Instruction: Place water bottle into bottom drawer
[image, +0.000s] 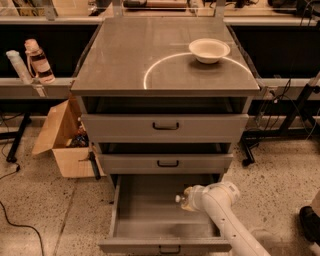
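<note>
The bottom drawer is pulled open, showing its plain grey inside. My white arm reaches in from the lower right. My gripper is over the right middle of the drawer and is shut on the water bottle. The bottle lies sideways with its white cap pointing left, and only its cap end shows past the wrist. It sits low inside the drawer; I cannot tell whether it touches the floor.
The two upper drawers stick out slightly above the arm. A white bowl stands on the cabinet top. An open cardboard box sits on the floor to the left. A pink-capped bottle stands on the left shelf. Table legs and cables are at the right.
</note>
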